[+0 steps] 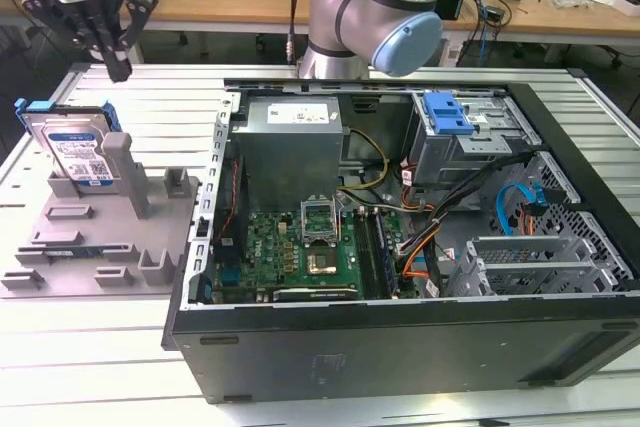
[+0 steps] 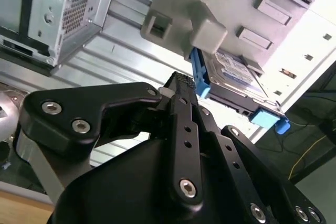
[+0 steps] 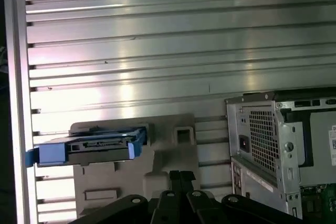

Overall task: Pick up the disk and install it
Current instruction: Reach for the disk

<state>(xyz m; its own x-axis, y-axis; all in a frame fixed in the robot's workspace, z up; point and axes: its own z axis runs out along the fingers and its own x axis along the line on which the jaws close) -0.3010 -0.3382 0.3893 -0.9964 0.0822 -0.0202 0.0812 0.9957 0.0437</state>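
Observation:
The disk (image 1: pixel 75 152) is a silver drive with a white-and-blue label and a bright blue rail. It stands tilted in a grey holder (image 1: pixel 100 237) on the table, at the exterior view's left. My gripper (image 1: pixel 117 67) hangs in the air above and slightly behind the disk, apart from it. Its black fingers are shut with nothing between them. In both wrist views the disk (image 2: pixel 231 74) (image 3: pixel 100 148) lies beyond the fingertips (image 2: pixel 181 83) (image 3: pixel 181 176), which do not touch it.
An open computer case (image 1: pixel 400 357) lies on the ribbed metal table (image 1: pixel 150 97), to the exterior view's right of the holder. Inside are a power supply (image 1: pixel 290 137), a motherboard (image 1: pixel 300 247) and a grey drive bay with a blue latch (image 1: pixel 447 112). The arm's base (image 1: pixel 370 7) stands behind the case.

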